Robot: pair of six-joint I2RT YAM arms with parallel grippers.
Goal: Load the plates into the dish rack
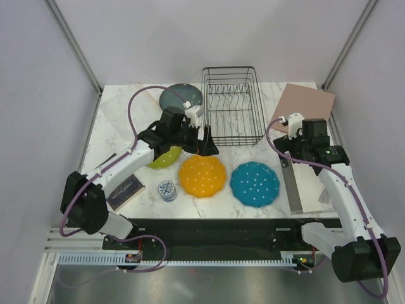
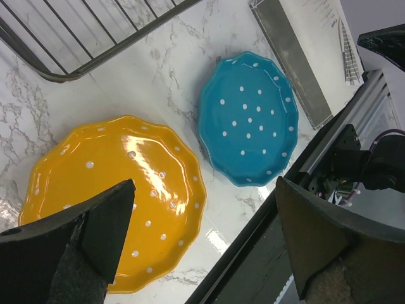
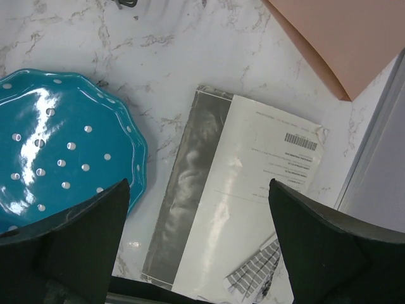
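The left pincer (image 2: 202, 247) hangs spread and empty above the orange plate (image 1: 202, 175), with the lime plate (image 1: 166, 158) just left of it. The right pincer (image 3: 202, 247), also spread, hovers over a paper (image 3: 253, 190), the blue plate (image 1: 254, 183) to its left. Beyond the left pincer the rack (image 1: 231, 104) holds nothing, so loading looks unstarted; the next move is to lower and pinch a rim.

My top camera hangs above and behind my bases, looking down over the whole surface (image 1: 114, 107). Both wrist cameras look down from close: left sees the blue plate (image 2: 248, 117) toward 1 o'clock, right sees it at 9 o'clock.
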